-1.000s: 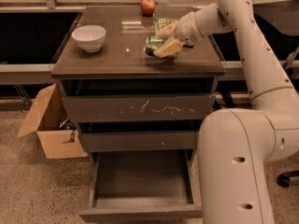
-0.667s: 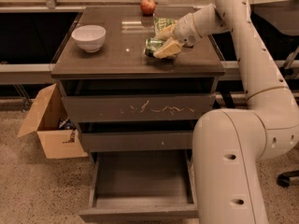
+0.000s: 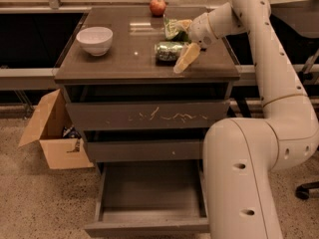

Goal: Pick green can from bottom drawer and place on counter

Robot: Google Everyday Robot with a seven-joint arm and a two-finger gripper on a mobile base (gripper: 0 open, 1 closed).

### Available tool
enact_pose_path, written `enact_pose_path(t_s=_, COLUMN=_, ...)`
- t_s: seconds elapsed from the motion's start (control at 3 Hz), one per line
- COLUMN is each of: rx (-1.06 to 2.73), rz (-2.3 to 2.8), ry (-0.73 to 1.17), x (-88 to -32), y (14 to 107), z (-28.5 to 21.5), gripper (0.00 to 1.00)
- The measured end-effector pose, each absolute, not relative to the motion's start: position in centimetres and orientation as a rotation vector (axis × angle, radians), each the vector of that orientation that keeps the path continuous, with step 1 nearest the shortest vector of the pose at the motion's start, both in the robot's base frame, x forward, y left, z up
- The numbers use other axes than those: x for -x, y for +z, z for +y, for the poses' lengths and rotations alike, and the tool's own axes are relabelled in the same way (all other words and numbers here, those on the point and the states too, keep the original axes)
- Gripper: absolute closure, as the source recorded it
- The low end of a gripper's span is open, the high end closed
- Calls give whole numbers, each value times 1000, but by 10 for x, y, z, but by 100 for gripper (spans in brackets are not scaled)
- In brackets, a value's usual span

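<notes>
so the green can [image 3: 168, 51] is up on the counter [image 3: 124, 59], lying on its side near the right half of the top, silvery end facing left. the gripper [image 3: 180, 46] sits right over the can's right end, coming in from the right off the big white arm [image 3: 279, 98]. its fingers [image 3: 185, 59] are spread apart, one tan finger angling down past the can toward the counter's front edge and the other up by the crinkled green snack bag [image 3: 172, 28], so nothing looks clamped. whether the lower finger actually touches the can is hard to call, it overlaps it from this angle.

the snack bag is just behind the can. a red apple [image 3: 157, 6] sits at the back edge of the counter, and a white bowl [image 3: 94, 40] is over on the left side, well apart from the can.

down below, the bottom drawer [image 3: 149, 195] is pulled out, bare grey floor showing. the middle drawer [image 3: 144, 151] looks shut, and so does the top drawer [image 3: 149, 116] with the scratched front. an open cardboard box [image 3: 52, 133] stands on the speckled floor left of the cabinet.
</notes>
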State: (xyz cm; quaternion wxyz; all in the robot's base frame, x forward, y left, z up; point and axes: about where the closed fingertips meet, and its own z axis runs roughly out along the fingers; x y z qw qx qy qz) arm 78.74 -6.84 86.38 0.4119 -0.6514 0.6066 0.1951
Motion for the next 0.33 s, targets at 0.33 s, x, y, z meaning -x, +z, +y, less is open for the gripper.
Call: enact_pose_path(t_s=0.33, rx=1585, rz=1538, ry=436, x=-792, y=878, z=-92, gripper=0)
